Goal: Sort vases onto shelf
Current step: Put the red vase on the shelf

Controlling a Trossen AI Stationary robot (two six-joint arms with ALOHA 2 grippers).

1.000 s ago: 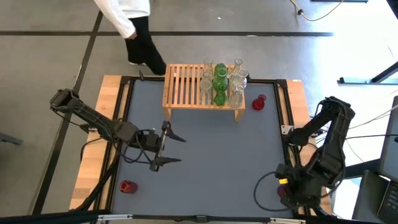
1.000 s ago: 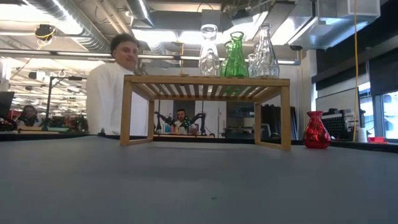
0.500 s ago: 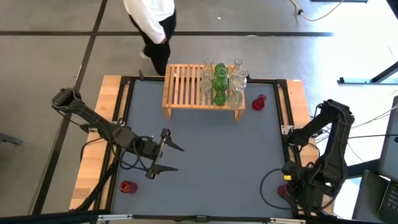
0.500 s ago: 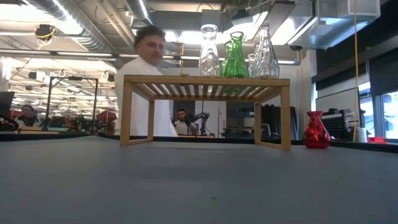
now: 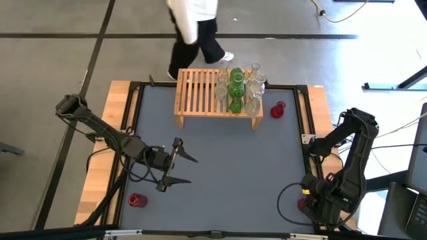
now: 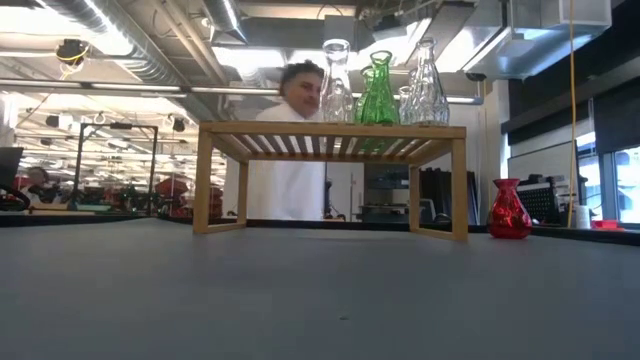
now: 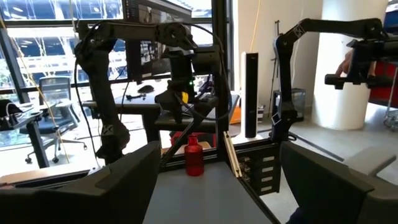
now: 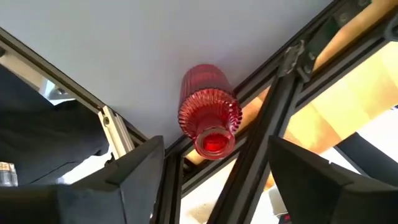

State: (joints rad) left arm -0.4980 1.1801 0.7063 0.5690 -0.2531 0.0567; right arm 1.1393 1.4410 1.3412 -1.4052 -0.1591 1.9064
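Note:
The light-wood shelf [image 5: 213, 93] stands at the table's far edge, also in the low view [image 6: 330, 130]. Several clear and green vases [image 5: 237, 87] stand on its right half. One red vase [image 5: 278, 110] stands on the table right of the shelf. Another red vase [image 5: 136, 199] stands near the near left corner. A ribbed red vase [image 8: 208, 115] stands upright at the near right corner. My right gripper [image 8: 211, 186] is open above it, fingers on either side and apart from it. My left gripper [image 5: 189, 169] is open and empty over the table's left part.
A black metal frame [image 5: 303, 120] edges the grey table, with wooden boards outside it. A person in a white top [image 5: 197, 27] walks behind the far edge. The shelf's left half [image 5: 193, 92] is bare slats. The left wrist view shows the ribbed red vase [image 7: 193, 155] across the table.
My left gripper has gone a little toward the table's near edge, still open, then stopped. The person has walked from left to right behind the shelf.

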